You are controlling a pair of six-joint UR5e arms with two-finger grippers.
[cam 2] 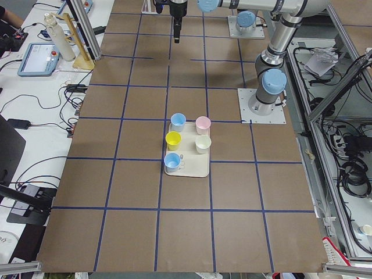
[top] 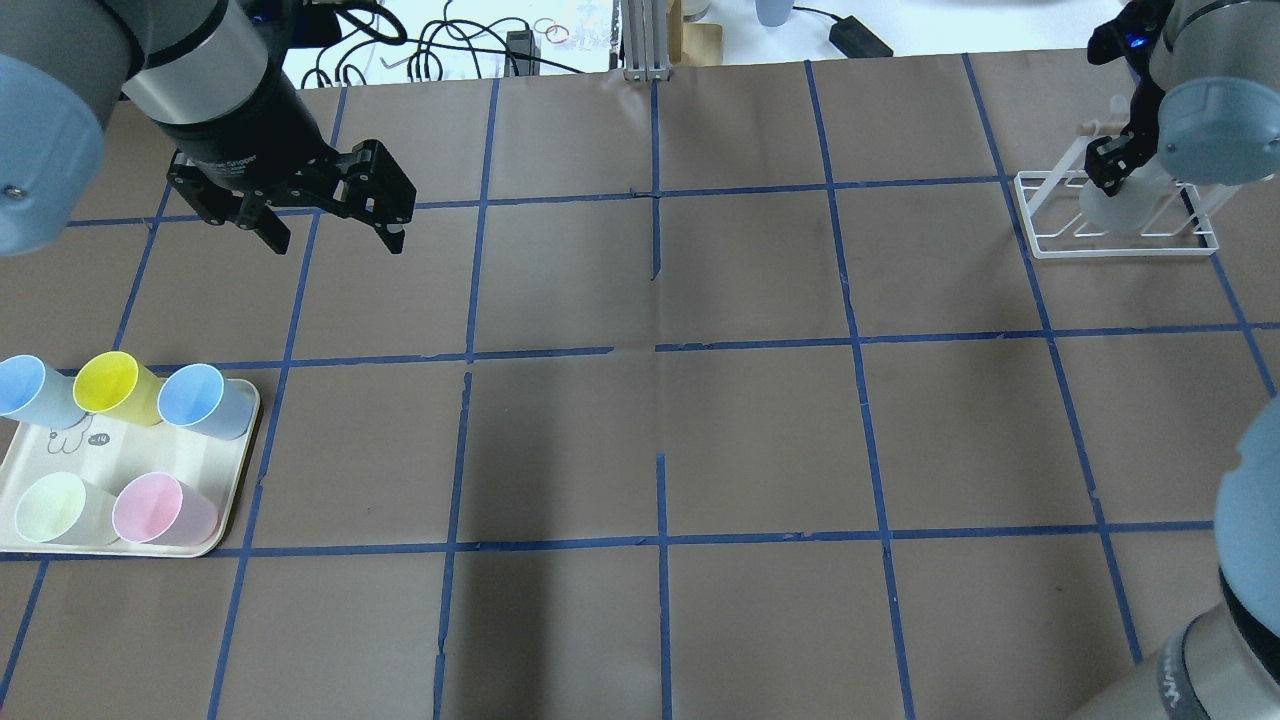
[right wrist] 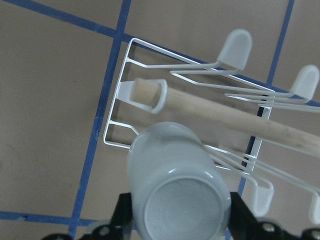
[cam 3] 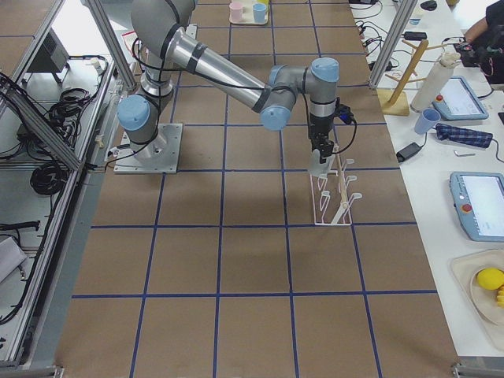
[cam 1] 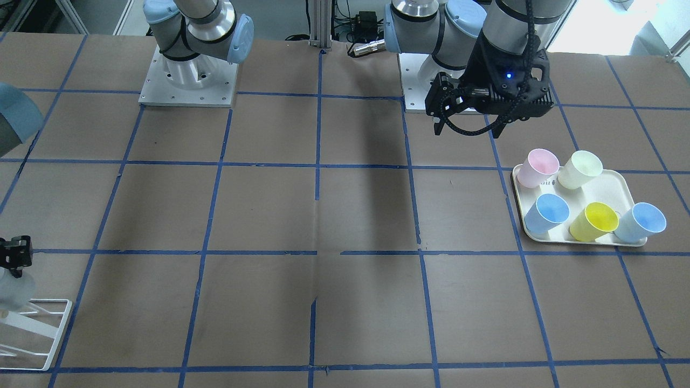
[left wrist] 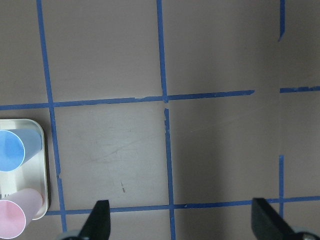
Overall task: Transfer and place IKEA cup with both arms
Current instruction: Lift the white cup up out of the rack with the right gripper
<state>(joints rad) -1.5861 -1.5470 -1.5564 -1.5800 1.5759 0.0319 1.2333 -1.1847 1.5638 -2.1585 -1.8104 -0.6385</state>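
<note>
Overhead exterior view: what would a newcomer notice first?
The tray of five pastel cups on the robot's near left stands out for its colour. At the far right, the right end effector grips the pale grey IKEA cup at a white wire rack. The left end effector hangs open and empty above the blue-taped table.

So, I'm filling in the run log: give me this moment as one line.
left tool: open, empty, above table | right tool: shut on IKEA cup | cup at white rack
</note>
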